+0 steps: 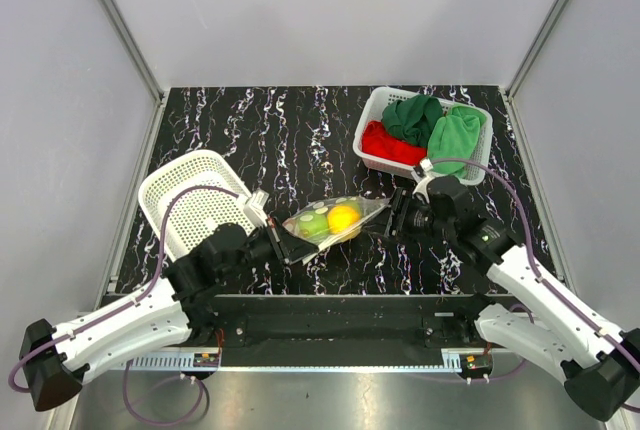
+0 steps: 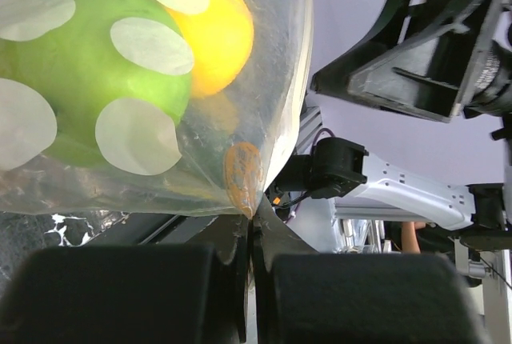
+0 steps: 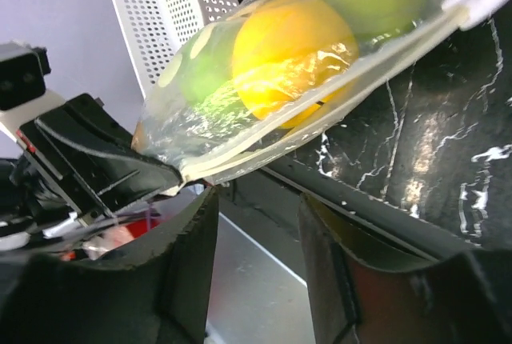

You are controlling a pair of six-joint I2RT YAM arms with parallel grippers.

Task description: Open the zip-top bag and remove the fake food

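The zip-top bag, clear with white dots, hangs stretched above the table's near middle. Inside it I see fake food: a green apple and a yellow fruit. My left gripper is shut on the bag's left corner; in the left wrist view the jaws pinch the plastic below the apple and yellow fruit. My right gripper stands open at the bag's right end. In the right wrist view its fingers hold nothing, and the bag's edge passes just above them.
An empty white perforated basket lies tilted at the left, behind my left arm. A second white basket at the back right holds red and green cloths. Grey walls close in the black marbled table on three sides.
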